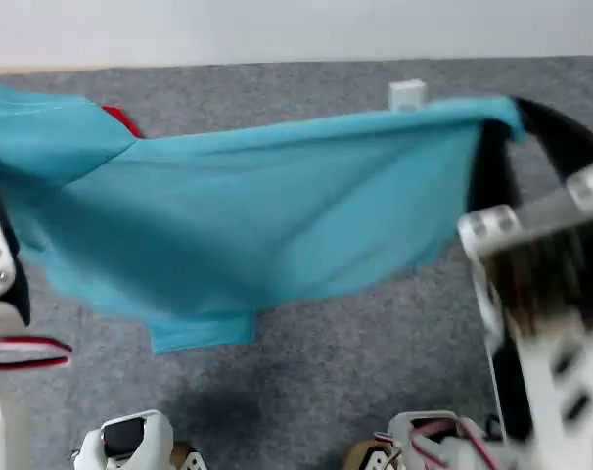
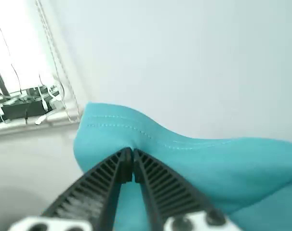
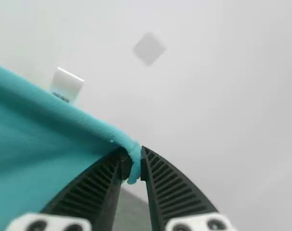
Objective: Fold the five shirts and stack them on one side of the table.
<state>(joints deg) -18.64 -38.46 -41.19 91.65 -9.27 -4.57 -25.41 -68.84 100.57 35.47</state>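
Observation:
A teal shirt (image 1: 248, 225) hangs stretched in the air above the grey table (image 1: 355, 362), held up at both ends. My left gripper (image 2: 129, 161) is shut on a stitched hem of the teal shirt (image 2: 194, 163). My right gripper (image 3: 131, 166) is shut on another edge of the teal shirt (image 3: 45, 144), seen at the upper right of the high view as a black gripper (image 1: 507, 122). A bit of red cloth (image 1: 122, 119) peeks out behind the shirt at the far left.
A small white label tag sticks up from the shirt's edge. Both arm bases (image 1: 130, 441) sit at the near edge. A window blind and cables (image 2: 25, 96) show behind the left gripper.

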